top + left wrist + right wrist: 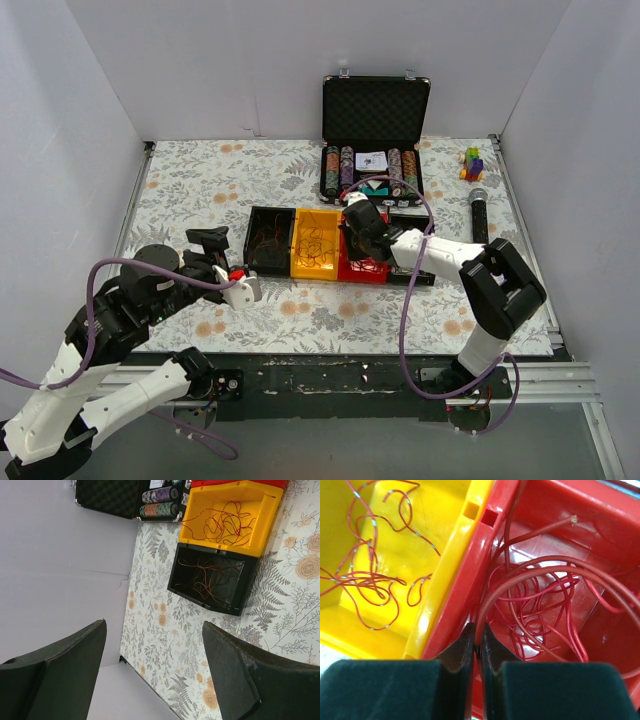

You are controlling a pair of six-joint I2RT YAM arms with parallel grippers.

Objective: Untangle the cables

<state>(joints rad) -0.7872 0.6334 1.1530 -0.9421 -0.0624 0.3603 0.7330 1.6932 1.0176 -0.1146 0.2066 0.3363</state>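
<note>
A loose nest of red cables (540, 605) lies in the red bin (600, 525), also seen in the top view (365, 265). My right gripper (478, 635) is shut on one red cable strand at the bin's left wall; it shows in the top view (358, 222) over the red bin. More red strands (365, 575) lie in the yellow bin (315, 243), and dark reddish strands (210, 577) lie in the black bin (268, 238). My left gripper (155, 645) is open and empty, above the table left of the black bin.
An open black case (375, 140) with poker chips stands behind the bins. A microphone (479, 212) and a small coloured toy (472, 162) lie at the back right. White walls enclose the floral tablecloth (200, 180).
</note>
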